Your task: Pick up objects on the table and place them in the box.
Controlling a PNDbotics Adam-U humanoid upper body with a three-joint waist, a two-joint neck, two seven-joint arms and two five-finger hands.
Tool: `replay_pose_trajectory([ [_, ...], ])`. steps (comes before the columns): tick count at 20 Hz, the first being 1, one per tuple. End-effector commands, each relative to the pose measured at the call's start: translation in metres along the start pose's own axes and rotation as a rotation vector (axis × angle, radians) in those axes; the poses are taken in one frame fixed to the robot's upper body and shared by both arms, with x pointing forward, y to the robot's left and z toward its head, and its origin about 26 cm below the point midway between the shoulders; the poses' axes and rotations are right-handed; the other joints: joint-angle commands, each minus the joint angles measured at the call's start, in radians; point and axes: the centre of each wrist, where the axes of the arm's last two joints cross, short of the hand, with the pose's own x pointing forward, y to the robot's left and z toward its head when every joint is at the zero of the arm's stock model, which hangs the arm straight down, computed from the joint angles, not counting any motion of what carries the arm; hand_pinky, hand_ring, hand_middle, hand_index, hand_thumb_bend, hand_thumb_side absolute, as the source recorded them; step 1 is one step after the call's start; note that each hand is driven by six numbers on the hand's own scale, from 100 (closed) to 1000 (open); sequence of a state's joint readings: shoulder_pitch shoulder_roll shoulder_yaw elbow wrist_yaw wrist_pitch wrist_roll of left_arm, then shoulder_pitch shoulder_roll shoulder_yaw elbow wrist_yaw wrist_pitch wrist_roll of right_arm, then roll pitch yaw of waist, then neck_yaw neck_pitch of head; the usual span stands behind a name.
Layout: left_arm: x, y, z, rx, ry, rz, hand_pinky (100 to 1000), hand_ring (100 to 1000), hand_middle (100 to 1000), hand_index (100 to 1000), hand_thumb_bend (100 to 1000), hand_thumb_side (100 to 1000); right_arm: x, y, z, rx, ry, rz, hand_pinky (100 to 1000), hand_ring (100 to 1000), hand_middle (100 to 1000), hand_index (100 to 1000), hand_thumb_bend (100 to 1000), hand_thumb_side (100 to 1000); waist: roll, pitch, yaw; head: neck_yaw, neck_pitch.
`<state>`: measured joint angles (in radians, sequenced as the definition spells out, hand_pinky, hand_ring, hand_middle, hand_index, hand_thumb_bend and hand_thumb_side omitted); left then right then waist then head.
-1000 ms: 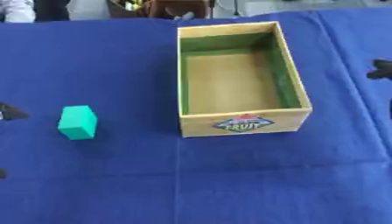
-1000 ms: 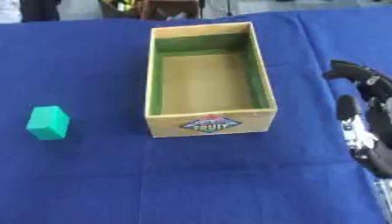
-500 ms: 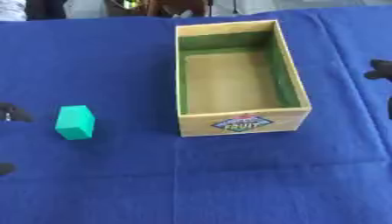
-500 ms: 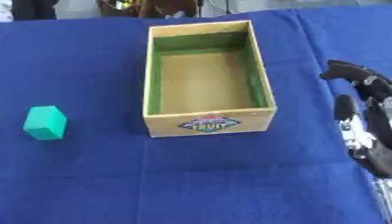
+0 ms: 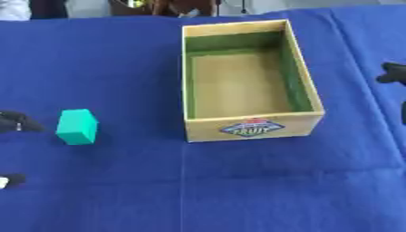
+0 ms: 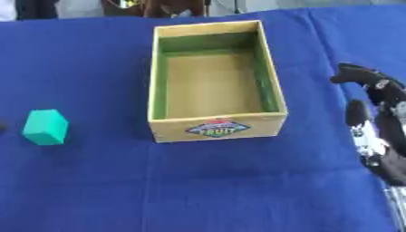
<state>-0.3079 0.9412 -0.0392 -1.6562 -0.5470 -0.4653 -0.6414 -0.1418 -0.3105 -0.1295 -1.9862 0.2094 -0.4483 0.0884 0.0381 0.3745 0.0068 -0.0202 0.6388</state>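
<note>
Looking down, I see a blue cloth (image 5: 103,68) covering the table, with an open wooden box (image 6: 214,129) standing near the middle; its inner walls are green, its floor is bare and tan, and a label reading FRUIT sits on the near wall. Nothing lies inside it. A teal block (image 5: 77,127) rests on the cloth well to the left of the box, apart from it and upright on one face. My left hand (image 5: 16,122) shows only as dark fingertips at the left edge of the left eye view, just beside the block but not touching it; so little of it is in sight that I cannot tell whether it is spread or curled. My right hand (image 6: 379,118) hangs over the cloth at the right edge, to the right of the box and clear of it, its fingers relaxed and slightly bent, holding nothing. Dark shapes stand beyond the table's far edge.
</note>
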Motion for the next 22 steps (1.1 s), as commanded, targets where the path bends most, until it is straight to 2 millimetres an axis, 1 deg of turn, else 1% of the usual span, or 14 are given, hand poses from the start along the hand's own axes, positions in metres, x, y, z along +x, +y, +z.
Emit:
replay_pose_trajectory([
  [1, -0.001, 0.01, 0.004, -0.08, -0.053, -0.104, 749, 801, 836, 945, 515, 600, 0.003, -0.003, -0.004, -0.002, -0.022, 0.006, 911, 884, 685, 836, 100, 774, 0.0, -0.014, -0.002, 0.003, -0.013],
  [3, 0.001, 0.011, 0.004, -0.069, -0.047, -0.122, 751, 801, 837, 948, 506, 613, 0.003, -0.003, -0.004, -0.002, -0.021, 0.006, 911, 885, 684, 835, 100, 773, 0.0, -0.013, -0.001, 0.002, -0.014],
  [8, 0.011, 0.03, 0.011, -0.016, -0.018, -0.175, 755, 797, 828, 943, 455, 657, 0.003, -0.002, -0.001, -0.002, -0.009, 0.012, 913, 885, 684, 836, 100, 775, 0.001, -0.014, 0.007, -0.003, -0.011],
  [11, 0.015, 0.039, 0.017, 0.02, -0.002, -0.178, 765, 810, 850, 951, 441, 676, 0.003, -0.002, 0.0, -0.001, -0.003, 0.017, 914, 886, 683, 836, 100, 776, 0.001, -0.016, 0.015, -0.014, -0.01],
  [13, 0.015, 0.044, 0.02, 0.034, 0.018, -0.183, 780, 839, 883, 978, 450, 678, 0.003, -0.002, 0.0, 0.001, -0.003, 0.016, 915, 886, 683, 836, 100, 778, 0.004, -0.016, 0.015, -0.016, -0.011],
  [15, 0.012, 0.044, 0.018, 0.031, 0.032, -0.173, 790, 856, 907, 1000, 487, 662, 0.003, -0.002, -0.001, 0.002, -0.005, 0.013, 915, 886, 683, 836, 100, 778, 0.005, -0.016, 0.011, -0.013, -0.012],
  [17, 0.004, 0.042, 0.014, 0.014, 0.052, -0.15, 797, 863, 918, 1000, 533, 647, 0.003, -0.001, -0.002, 0.002, -0.008, 0.009, 915, 886, 683, 834, 100, 779, 0.004, -0.016, 0.008, -0.01, -0.013],
  [18, -0.001, 0.041, 0.013, 0.005, 0.062, -0.139, 804, 874, 933, 1000, 580, 636, 0.003, -0.001, -0.002, 0.002, -0.01, 0.008, 915, 886, 683, 834, 100, 779, 0.003, -0.016, 0.006, -0.008, -0.013],
  [22, -0.013, 0.036, 0.005, -0.029, 0.079, -0.107, 815, 885, 956, 1000, 697, 601, 0.003, -0.001, -0.002, 0.004, -0.011, 0.005, 917, 887, 682, 833, 100, 783, 0.006, -0.013, 0.0, -0.002, -0.016],
])
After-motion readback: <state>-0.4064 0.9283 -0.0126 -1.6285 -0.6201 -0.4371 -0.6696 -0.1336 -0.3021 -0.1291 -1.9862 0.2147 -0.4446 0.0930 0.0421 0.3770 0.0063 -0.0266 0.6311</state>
